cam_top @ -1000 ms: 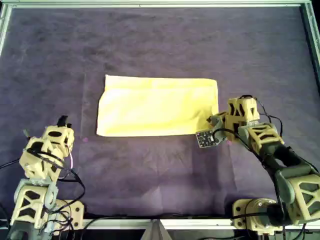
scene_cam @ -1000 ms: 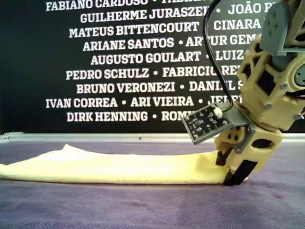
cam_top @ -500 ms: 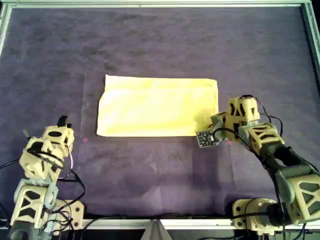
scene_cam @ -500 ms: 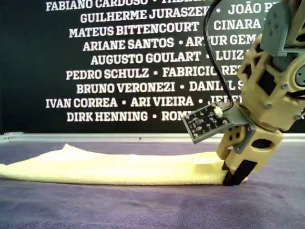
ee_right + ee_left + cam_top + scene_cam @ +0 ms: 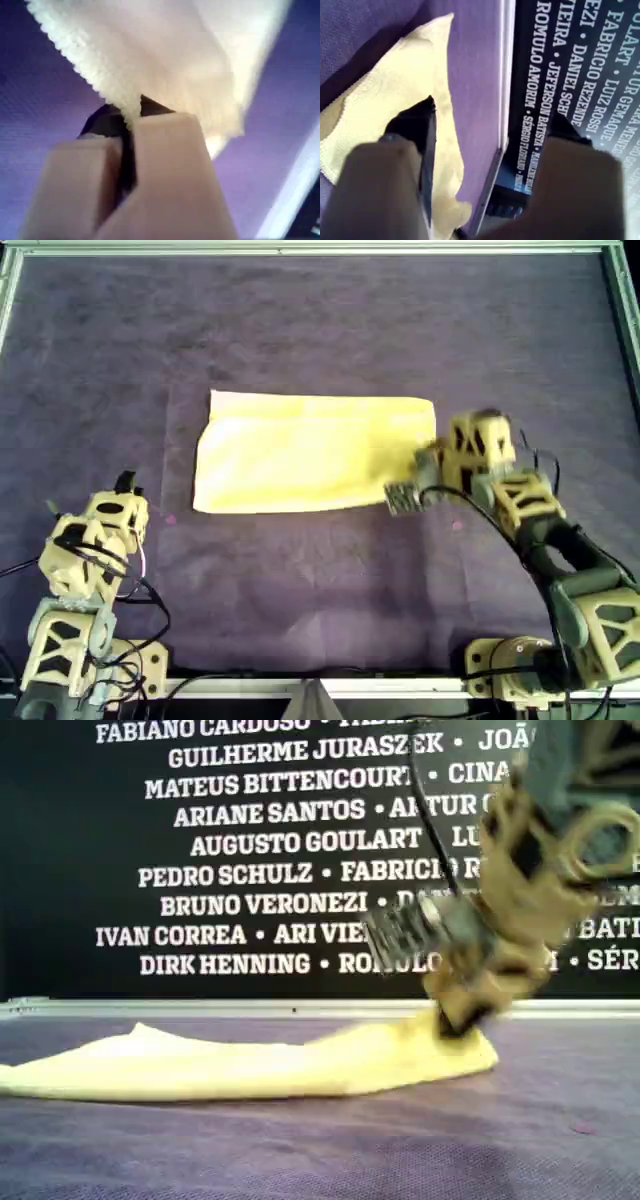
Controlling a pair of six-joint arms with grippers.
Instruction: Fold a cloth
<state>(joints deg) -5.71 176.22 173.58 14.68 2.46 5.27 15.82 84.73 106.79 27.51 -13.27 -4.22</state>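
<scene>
The pale yellow cloth lies as a wide rectangle on the dark purple felt in the middle of the overhead view. My right gripper is at the cloth's lower right corner in that view, shut on its edge. In the exterior view that end of the cloth is lifted slightly off the felt under the gripper. My left gripper rests at the overhead view's lower left, apart from the cloth. Its fingers stand wide apart, with the cloth beyond them.
A pale metal frame borders the felt on all sides. A black banner with white names stands behind the far edge. A small circuit board hangs off the right wrist. Bare felt surrounds the cloth.
The right gripper, shut on the cloth's corner, has risen off the felt and moved toward the exterior view's left, pulling that end of the cloth up. The left arm has stayed still.
</scene>
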